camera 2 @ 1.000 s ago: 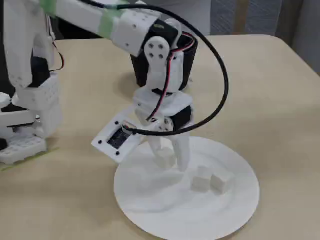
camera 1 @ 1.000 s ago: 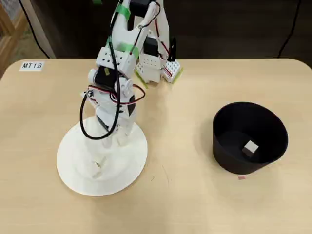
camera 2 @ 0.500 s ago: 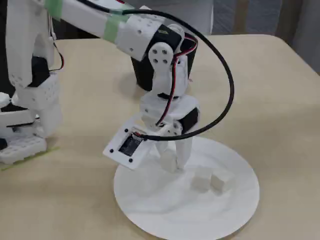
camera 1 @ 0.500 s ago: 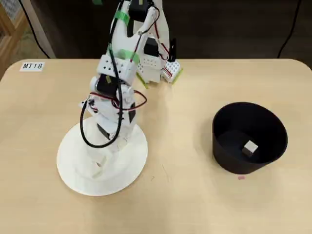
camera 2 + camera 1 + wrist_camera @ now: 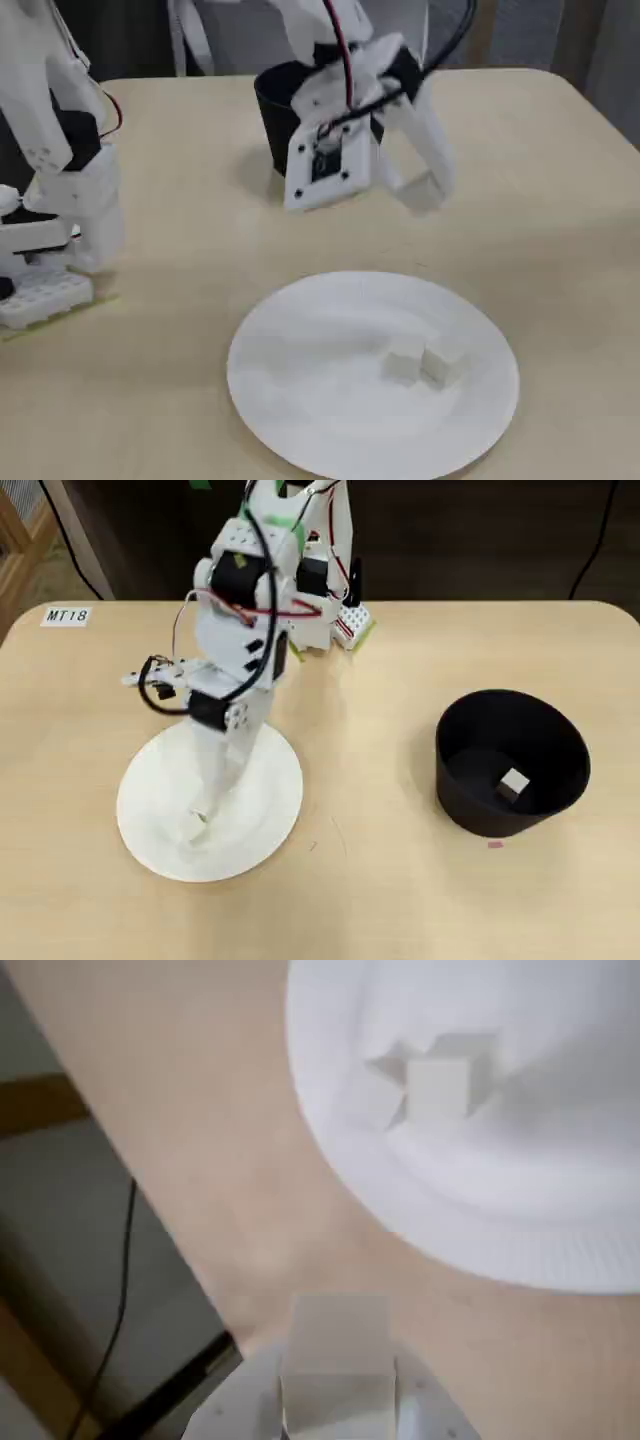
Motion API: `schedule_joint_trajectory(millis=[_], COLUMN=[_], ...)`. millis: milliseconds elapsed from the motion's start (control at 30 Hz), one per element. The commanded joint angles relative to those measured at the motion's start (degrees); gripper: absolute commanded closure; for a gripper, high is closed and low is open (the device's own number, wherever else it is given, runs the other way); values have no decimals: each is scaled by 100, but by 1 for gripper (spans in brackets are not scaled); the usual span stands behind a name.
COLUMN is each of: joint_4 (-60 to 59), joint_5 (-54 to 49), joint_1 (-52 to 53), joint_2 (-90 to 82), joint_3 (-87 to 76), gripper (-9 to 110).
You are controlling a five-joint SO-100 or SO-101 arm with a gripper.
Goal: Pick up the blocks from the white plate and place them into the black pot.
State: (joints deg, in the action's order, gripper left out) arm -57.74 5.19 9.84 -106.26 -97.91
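The pincer [image 5: 418,190] pinched a small, pale, rigid cube [image 5: 337,1360] by opposite flat faces; it looked light. Two more cubes [image 5: 422,364] sat below on the round white plate [image 5: 300,400].

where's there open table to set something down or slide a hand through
Bare tabletop runs between the white plate and the black pot, and along the front edge. The plate's near half is free; two blocks crowd one side. The arm and its gripper, holding a block, hang above the plate's far edge.

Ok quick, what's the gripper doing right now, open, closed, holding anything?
Gripper: shut on a block, lifted above the white plate.
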Motion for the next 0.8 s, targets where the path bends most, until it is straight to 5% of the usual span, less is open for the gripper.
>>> schedule_joint_trajectory(millis=[0,467,767], joint_4=[-26,1134,1951], joint_5=[-202,-668,-1441], joint_1=[-773,-4474,-4816], joint_2=[-1063,-3568,-2039], joint_3=[-44,-2769,-2637], gripper=[104,104,104])
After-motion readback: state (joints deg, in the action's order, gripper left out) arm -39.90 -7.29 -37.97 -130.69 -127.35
